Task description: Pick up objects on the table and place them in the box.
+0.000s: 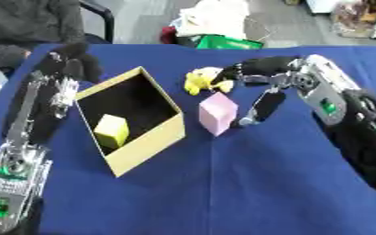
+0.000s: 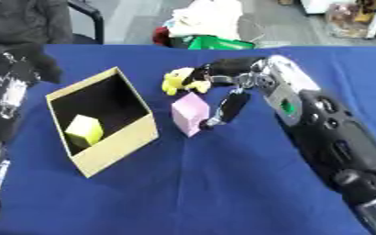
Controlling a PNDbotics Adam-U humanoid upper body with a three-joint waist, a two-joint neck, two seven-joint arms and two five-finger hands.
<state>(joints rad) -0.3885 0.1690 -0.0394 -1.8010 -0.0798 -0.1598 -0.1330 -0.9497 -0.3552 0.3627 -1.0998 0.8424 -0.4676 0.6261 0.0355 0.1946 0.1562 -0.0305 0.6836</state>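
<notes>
An open cardboard box (image 1: 143, 144) with a dark inside stands left of centre, and a yellow-green cube (image 1: 111, 131) lies in it. A pink cube (image 1: 218, 113) stands just right of the box. A small yellow toy (image 1: 197, 81) lies behind the pink cube. My right hand (image 1: 270, 68) is open, its fingers (image 1: 233, 72) stretched out over the toy's right side and its thumb (image 1: 262, 106) hanging down against the pink cube's right face. My left hand (image 1: 68, 64) hovers by the box's far left corner, a dark shape with its grip hidden.
The blue cloth (image 1: 247, 183) covers the table, with bare room in front and to the right of the box. Beyond the far edge are a green item (image 1: 227, 42), a white bag (image 1: 211, 16) and a black chair (image 1: 103, 16).
</notes>
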